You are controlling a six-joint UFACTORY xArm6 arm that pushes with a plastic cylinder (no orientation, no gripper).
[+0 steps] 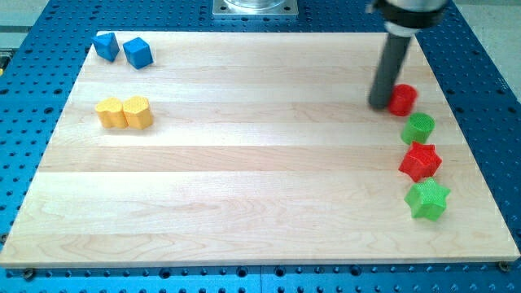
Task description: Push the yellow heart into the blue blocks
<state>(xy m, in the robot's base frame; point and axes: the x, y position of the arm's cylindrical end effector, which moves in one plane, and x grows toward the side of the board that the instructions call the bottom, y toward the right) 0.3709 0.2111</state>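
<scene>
Standing at the view's upper right, the dark rod (391,69) is seen reaching down to the wooden desk (260,195), with my tip (381,104) set just at the left side of a red round block (403,99) — touching it or very nearly so. No jaws are carried by this arm, so nothing can be told of them being apart or together; only the plain rod is shown.

Below the red round block, a column of blocks is laid along the desk's right side: a green round block (419,128), then a red star (420,160), then a green star (427,199). Each is placed just beside the next, and whether they touch cannot be told.

The yellow heart (138,112) is found far across the desk, at the view's left, well apart from my tip. A second yellow block (110,113) is pressed against its right side; its shape cannot be made out clearly.

Above the yellow pair, near the desk's top left corner, two blue blocks are placed side by side — a left blue block (106,45) and a right blue block (137,53), the left one triangular, the right one cube-like. A stretch of bare wood is left between the yellow heart and the blue blocks.
</scene>
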